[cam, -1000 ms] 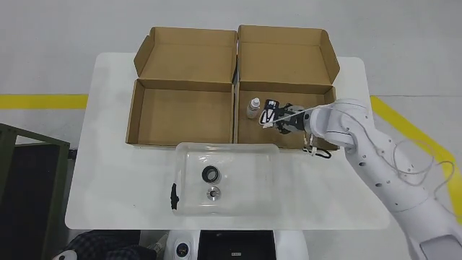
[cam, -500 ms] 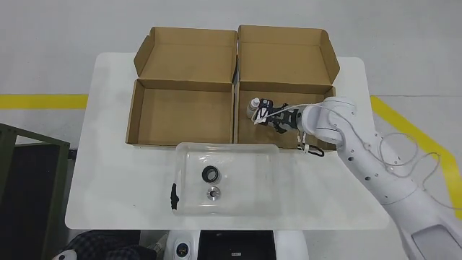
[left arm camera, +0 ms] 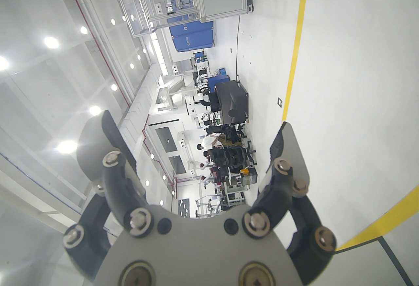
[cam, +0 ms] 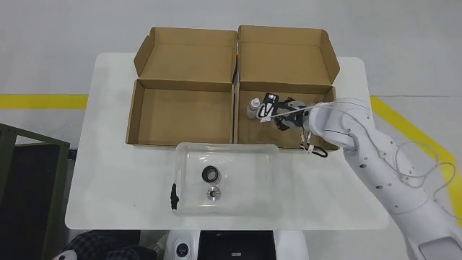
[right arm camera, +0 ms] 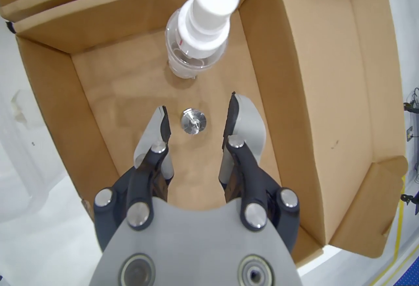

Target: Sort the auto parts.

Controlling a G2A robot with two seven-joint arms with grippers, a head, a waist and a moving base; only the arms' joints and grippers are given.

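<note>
Fingers (right arm camera: 240, 118) of the right gripper (right arm camera: 198, 112) are standing apart, gripping nothing, over the floor of the right box (right arm camera: 327, 71). Beyond them, 1 bottle (right arm camera: 199, 38) is standing upright on that floor. Between the 2 fingertips, 1 metal disc (right arm camera: 193, 121) is lying flat, axis vertical, touching neither. The left gripper (left arm camera: 196, 123), also spread and empty, is pointing away from the table, so the right arm is sitting nearer.

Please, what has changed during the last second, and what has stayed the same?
The right claw went toward the bottle, then drew back; it is open above a round metal part in the right box. The bottle and the black ring in the clear tray kept their places.
</note>
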